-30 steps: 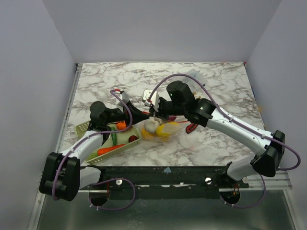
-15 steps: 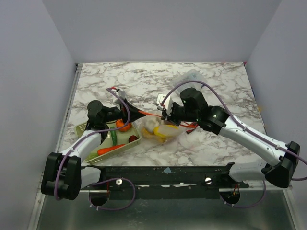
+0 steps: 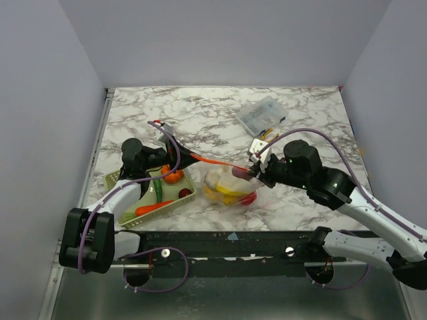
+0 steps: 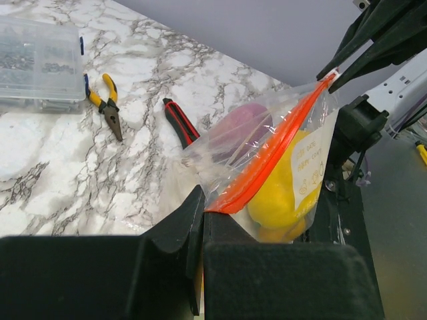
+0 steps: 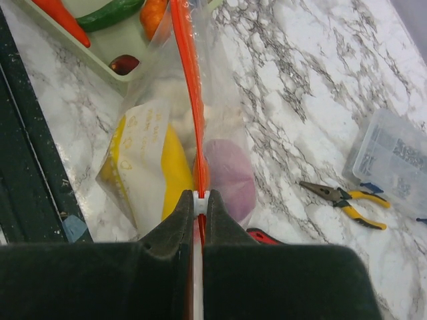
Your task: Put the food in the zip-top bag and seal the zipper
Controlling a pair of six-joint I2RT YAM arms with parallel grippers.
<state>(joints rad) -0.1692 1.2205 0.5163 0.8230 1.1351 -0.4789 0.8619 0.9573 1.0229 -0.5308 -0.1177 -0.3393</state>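
The zip-top bag (image 3: 230,190) hangs between both grippers just above the table, holding yellow (image 5: 170,167), pink (image 5: 230,173), white and red food. Its red-orange zipper (image 3: 213,162) is pulled taut in a straight line. My left gripper (image 3: 186,156) is shut on the zipper's left end (image 4: 223,200). My right gripper (image 3: 253,175) is shut on the white slider (image 5: 201,202) at the zipper's right end. A carrot (image 5: 60,20), a green cucumber (image 5: 113,10), an orange pumpkin (image 3: 173,177) and a dark red piece (image 5: 125,64) lie in the pale green basket (image 3: 127,210).
The basket sits at the table's front left, beside the bag. A red-and-black utility knife (image 4: 180,123) lies under the right gripper. Yellow-handled pliers (image 4: 107,110) and a clear parts box (image 3: 260,115) lie at the back right. The table's front edge (image 3: 233,230) is close to the bag.
My right gripper has slid to the right along the zipper, from near the left gripper to the strip's far end. The bag has stretched out and hangs lower. The left gripper stayed.
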